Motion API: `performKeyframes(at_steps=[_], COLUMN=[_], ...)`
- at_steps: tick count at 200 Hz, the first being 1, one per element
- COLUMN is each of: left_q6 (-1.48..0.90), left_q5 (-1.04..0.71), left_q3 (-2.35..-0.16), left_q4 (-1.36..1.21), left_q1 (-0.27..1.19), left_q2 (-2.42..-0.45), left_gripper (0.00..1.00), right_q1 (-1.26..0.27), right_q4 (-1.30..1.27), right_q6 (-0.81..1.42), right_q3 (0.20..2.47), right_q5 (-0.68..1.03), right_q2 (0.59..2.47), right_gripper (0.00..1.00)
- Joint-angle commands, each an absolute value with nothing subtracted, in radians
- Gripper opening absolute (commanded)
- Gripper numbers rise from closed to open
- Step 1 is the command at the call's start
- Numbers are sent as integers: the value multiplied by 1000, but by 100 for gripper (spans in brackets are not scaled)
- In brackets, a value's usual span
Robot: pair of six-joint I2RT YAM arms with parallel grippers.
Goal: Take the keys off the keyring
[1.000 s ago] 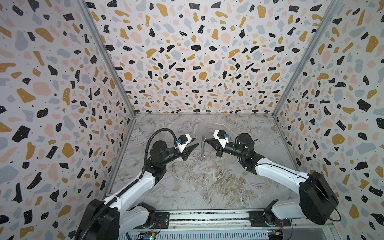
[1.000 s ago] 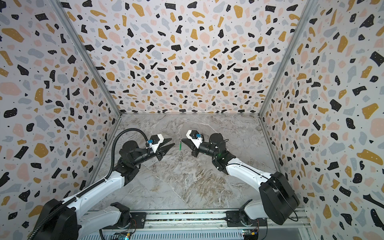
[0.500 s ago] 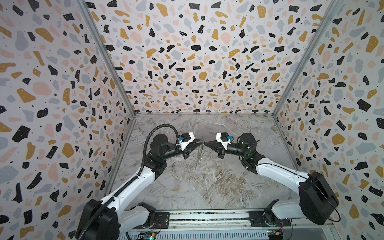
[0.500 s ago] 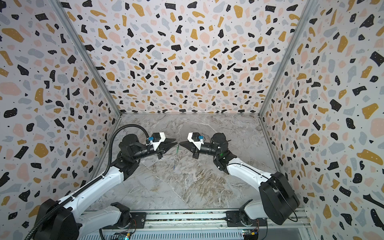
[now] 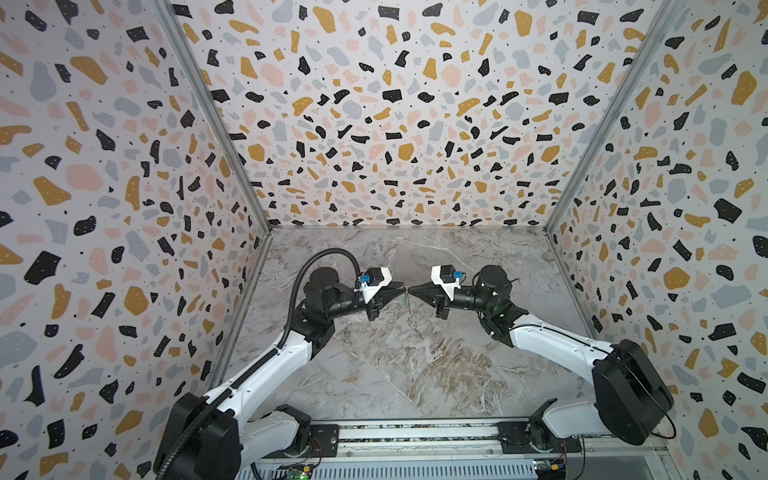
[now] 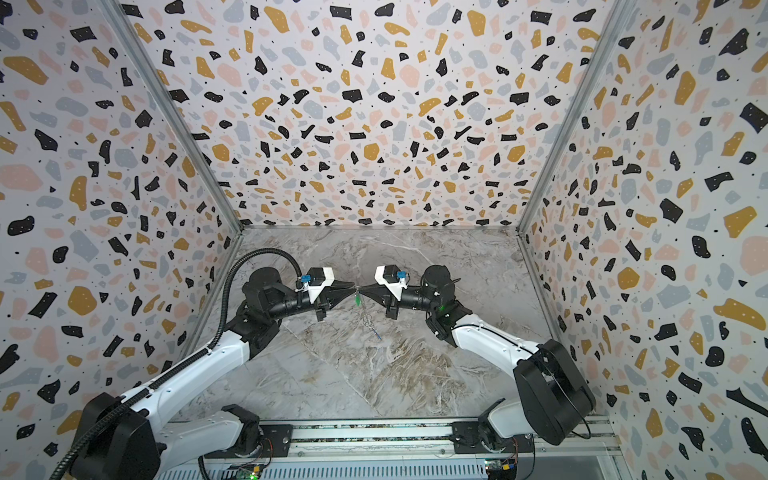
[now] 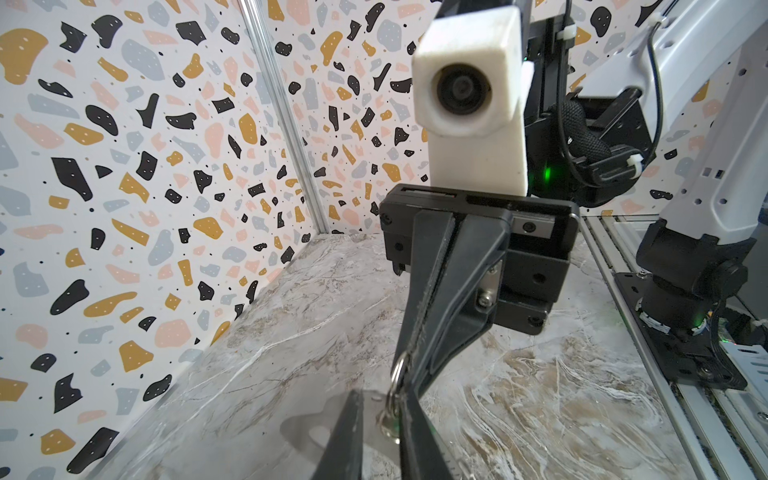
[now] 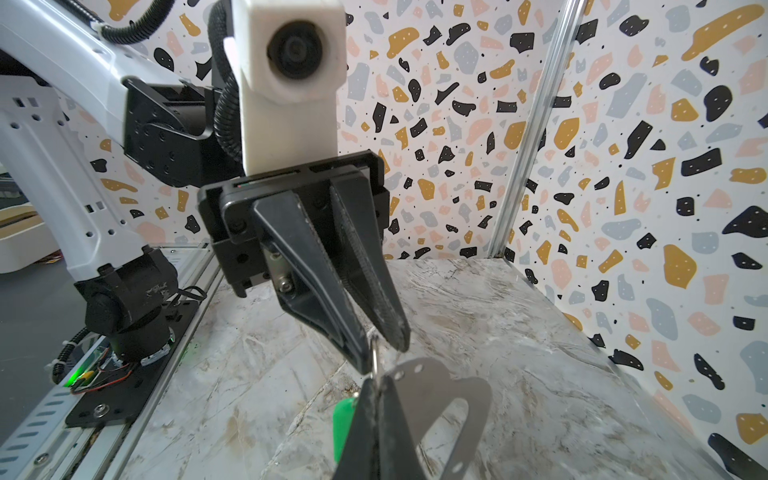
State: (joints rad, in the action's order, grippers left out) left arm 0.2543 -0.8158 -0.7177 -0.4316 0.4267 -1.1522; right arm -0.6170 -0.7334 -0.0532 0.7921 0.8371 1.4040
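Observation:
In both top views my two grippers meet tip to tip above the middle of the floor. My right gripper (image 8: pixel 377 381) is shut on the keyring (image 8: pixel 440 386), a flat grey-tan plate with an oval slot, at a corner with its wire ring (image 8: pixel 375 353). The green key (image 8: pixel 344 424) hangs beside that corner. My left gripper (image 7: pixel 381 395) stands narrowly open around the same ring (image 7: pixel 395 399), which touches one finger (image 7: pixel 415 432). In a top view the green key (image 5: pixel 405 297) hangs below the tips, and a blue key (image 5: pixel 419 334) hangs lowest on a chain of rings (image 5: pixel 411 321).
Terrazzo-patterned walls close the marble floor (image 5: pixel 374 374) on three sides. A metal rail (image 5: pixel 415 440) with both arm bases runs along the front edge. The right arm's base (image 7: pixel 681 299) stands well away from the left gripper's working spot.
My left gripper has moved right until its tips meet the right gripper's, and its jaws have narrowed round the ring. The right gripper has levelled out, still shut on the keyring.

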Motion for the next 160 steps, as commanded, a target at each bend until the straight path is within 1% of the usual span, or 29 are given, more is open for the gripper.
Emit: performKeyframes(at_steps=[1, 42, 63, 75, 85, 103, 116, 124, 126, 130, 137, 142, 160], left_q6=[264, 271, 294, 311, 320, 322, 321, 324, 326, 333, 352, 362, 436], left_q5=[-846, -851, -851, -849, -851, -858, -862, -862, -861, -861, -855, -849, -824], left_q3=[-726, -720, -723, -728, -734, -741, -747, -754, -756, -761, -774, -785, -831], left_q4=[-483, -469, -435, -412, -395, -397, -398, -388, -385, -375, -348, -319, -182], left_q1=[430, 431, 432, 432, 431, 431, 432, 432, 431, 431, 432, 431, 432], left_q2=[-1138, -1149, -1152, -1152, -1151, -1150, -1151, -1149, -1148, -1148, -1146, -1146, -1155], left_gripper=[15, 11, 15, 15, 11, 0, 0, 0, 0, 0, 0, 0, 0], right_q1=[-614, -614, -615, -614, -612, -614, -615, -613, -611, -607, -597, -589, -548], right_q4=[-760, -769, -775, -778, -777, -780, -781, -768, -765, -744, -707, -682, -615], right_q6=[-43, -34, -30, -30, -28, -25, -25, -31, -36, -47, -79, -104, -216], right_q3=[840, 856, 859, 858, 859, 862, 861, 860, 860, 859, 856, 849, 792], right_q5=[867, 882, 882, 881, 879, 886, 884, 873, 871, 865, 847, 820, 722], right_q2=[1403, 1415, 1416, 1416, 1417, 1425, 1427, 1423, 1420, 1414, 1398, 1383, 1317], right_gripper=[0, 0, 0, 0, 0, 0, 0, 9, 14, 19, 26, 29, 32])
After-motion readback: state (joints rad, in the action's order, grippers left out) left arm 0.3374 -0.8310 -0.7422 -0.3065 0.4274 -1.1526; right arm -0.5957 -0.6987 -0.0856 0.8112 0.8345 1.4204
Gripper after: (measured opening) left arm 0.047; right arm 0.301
